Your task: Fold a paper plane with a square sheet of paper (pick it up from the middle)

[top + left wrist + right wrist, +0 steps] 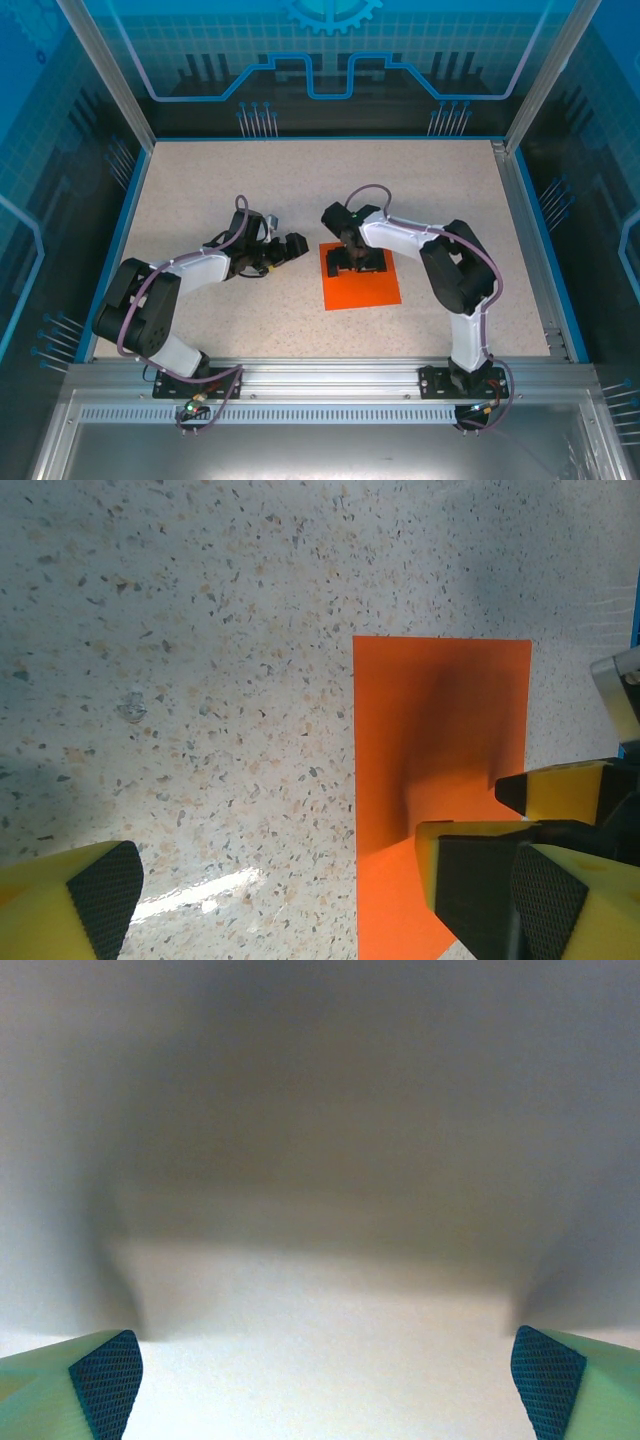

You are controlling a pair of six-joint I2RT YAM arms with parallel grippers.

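Observation:
The square sheet of paper point(362, 287) lies flat on the speckled table, bright orange and unfolded. My right gripper point(360, 259) points down over the sheet's middle, jaws wide open and nothing between them. In the right wrist view the gripper point(325, 1390) hangs very close to a pale, blurred surface. My left gripper point(293, 245) rests low just left of the sheet, open and empty. In the left wrist view the left gripper point(325, 905) faces the sheet point(440, 740) near its left edge. The right gripper's yellow fingers point(560, 785) stand on or just above the paper.
The tabletop point(200, 200) is ringed by a blue rim point(527, 230), with aluminium posts at the back corners. An aluminium rail point(320, 375) carrying both arm bases runs along the near edge. A small pale mark point(130, 708) sits on the table left of the sheet.

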